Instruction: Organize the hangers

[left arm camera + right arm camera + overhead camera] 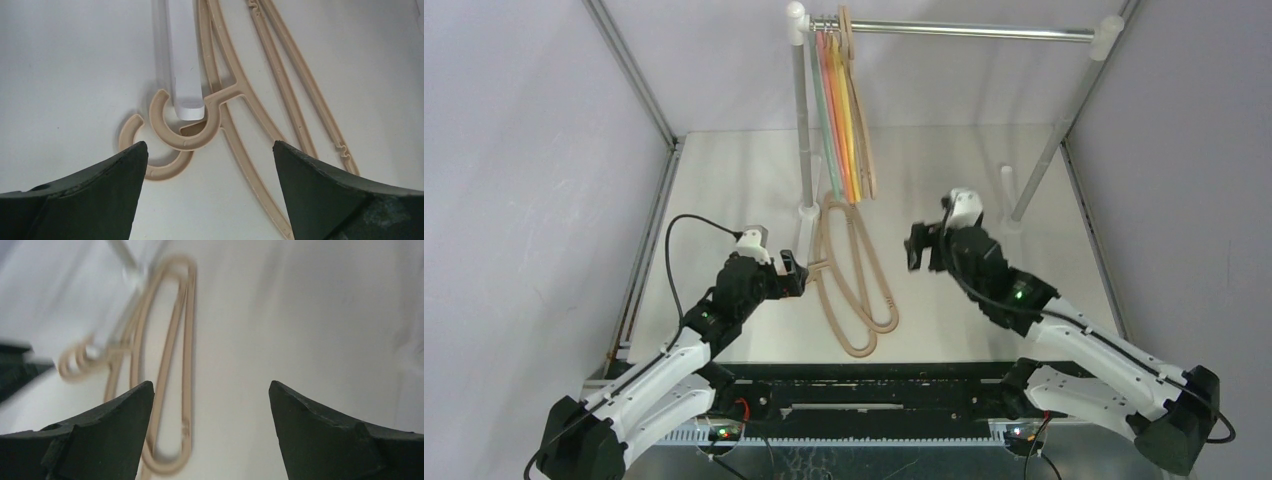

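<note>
Two thick beige hangers lie stacked on the table, hooks to the left. In the left wrist view their two hooks lie just ahead, the upper one curled round the end of the rack's white foot. My left gripper is open and empty right at the hooks. My right gripper is open and empty, raised to the right of the hangers; its blurred view shows them ahead on the left. Thin pale-green, pink, orange and yellow hangers and a beige one hang at the rail's left end.
The silver rail with white joints spans the back on two posts. The left post's base stands at the top of the lying hangers; the right post's base is behind my right gripper. Grey walls close both sides.
</note>
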You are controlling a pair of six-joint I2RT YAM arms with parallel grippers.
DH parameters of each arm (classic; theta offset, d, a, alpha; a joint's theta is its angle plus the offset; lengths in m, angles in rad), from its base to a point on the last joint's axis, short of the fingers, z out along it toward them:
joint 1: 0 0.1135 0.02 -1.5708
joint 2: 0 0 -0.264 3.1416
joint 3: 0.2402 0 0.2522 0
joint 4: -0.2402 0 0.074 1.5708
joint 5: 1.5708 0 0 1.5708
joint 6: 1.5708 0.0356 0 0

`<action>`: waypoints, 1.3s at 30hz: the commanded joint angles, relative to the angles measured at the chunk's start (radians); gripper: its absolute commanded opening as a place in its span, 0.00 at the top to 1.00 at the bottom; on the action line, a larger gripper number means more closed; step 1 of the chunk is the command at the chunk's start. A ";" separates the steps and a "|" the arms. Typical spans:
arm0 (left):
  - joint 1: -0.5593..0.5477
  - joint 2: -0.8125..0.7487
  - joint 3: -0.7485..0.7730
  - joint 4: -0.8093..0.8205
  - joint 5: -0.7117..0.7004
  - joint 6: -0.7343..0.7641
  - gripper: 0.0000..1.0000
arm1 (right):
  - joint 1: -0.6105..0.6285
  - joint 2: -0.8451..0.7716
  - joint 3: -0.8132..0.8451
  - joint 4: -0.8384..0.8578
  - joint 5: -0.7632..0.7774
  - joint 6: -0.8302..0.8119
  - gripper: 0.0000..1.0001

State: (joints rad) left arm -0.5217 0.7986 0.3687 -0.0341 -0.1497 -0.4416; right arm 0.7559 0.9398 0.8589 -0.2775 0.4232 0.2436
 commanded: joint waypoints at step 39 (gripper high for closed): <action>-0.029 -0.067 -0.049 0.008 -0.090 -0.036 0.00 | 0.276 0.803 0.069 0.277 -0.203 0.075 0.32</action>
State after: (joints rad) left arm -0.5434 0.7582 0.3386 -0.0692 -0.2340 -0.4637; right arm 1.0451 1.7317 0.8940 -0.0341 0.1829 0.2985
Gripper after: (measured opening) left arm 0.994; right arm 0.684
